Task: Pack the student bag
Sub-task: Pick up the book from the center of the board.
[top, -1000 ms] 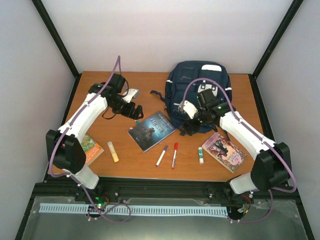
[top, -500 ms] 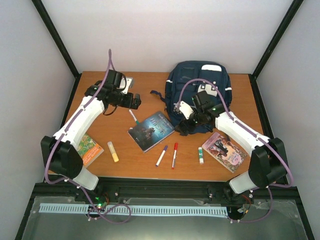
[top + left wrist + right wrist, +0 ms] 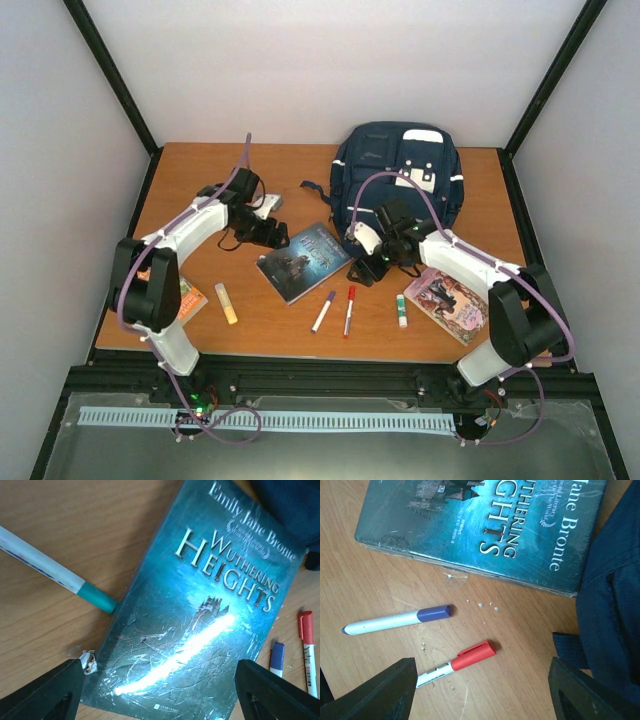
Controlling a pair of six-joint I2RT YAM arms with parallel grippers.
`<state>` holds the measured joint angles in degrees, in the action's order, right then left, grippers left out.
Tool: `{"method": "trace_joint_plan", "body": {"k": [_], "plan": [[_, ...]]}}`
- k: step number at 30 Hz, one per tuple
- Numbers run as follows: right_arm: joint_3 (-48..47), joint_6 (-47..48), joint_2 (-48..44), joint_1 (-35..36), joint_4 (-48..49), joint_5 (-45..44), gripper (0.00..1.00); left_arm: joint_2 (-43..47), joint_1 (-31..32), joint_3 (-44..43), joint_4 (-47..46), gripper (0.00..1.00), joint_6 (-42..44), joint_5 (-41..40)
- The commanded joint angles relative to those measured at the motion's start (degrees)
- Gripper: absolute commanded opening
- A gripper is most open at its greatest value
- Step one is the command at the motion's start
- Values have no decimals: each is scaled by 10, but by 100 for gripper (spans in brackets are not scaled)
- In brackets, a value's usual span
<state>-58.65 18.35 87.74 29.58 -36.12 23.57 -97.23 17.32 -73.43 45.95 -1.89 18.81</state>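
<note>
Navy blue fabric backpack (image 3: pixel 400 172) at far right of the wooden table (image 3: pixel 300 170). Dark teal paperback book (image 3: pixel 303 262) mid-table, with left gripper (image 3: pixel 273 236) near its far-left corner and right gripper (image 3: pixel 366 264) by its right edge. Blue-capped white marker (image 3: pixel 323 311) and red-capped white marker (image 3: pixel 349 310) lie just in front.

I work in a lab booth: white walls (image 3: pixel 330 70) and black posts (image 3: pixel 111 75) enclose the wooden table (image 3: pixel 300 160) under my left claw (image 3: pixel 278 238).

The left arm (image 3: pixel 185 225) rises from the lower left of the overhead frame and reaches toward the centre. Its left gripper (image 3: pixel 272 233) is tilted down with jaws wide apart, dark fingertips (image 3: pixel 47 690) filling both bottom corners of its wrist view. The right arm (image 3: pixel 470 265) mirrors it from the lower right, and the right gripper (image 3: pixel 365 258) also points down, jaws spread.
</note>
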Motion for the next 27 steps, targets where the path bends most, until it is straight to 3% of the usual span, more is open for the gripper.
{"method": "trace_joint_plan", "body": {"k": [1,11,17,27], "plan": [[-16,-44,23,5,12,28,71,-48,-11,-18,9,84,27,60],[-5,-184,71,3,78,86,68,-99,-34,-5,10,78,76,82],[17,-208,107,3,109,64,70,-94,-35,38,-3,78,125,66],[-2,-211,165,3,145,67,71,-72,-35,105,-1,71,119,170]]}}
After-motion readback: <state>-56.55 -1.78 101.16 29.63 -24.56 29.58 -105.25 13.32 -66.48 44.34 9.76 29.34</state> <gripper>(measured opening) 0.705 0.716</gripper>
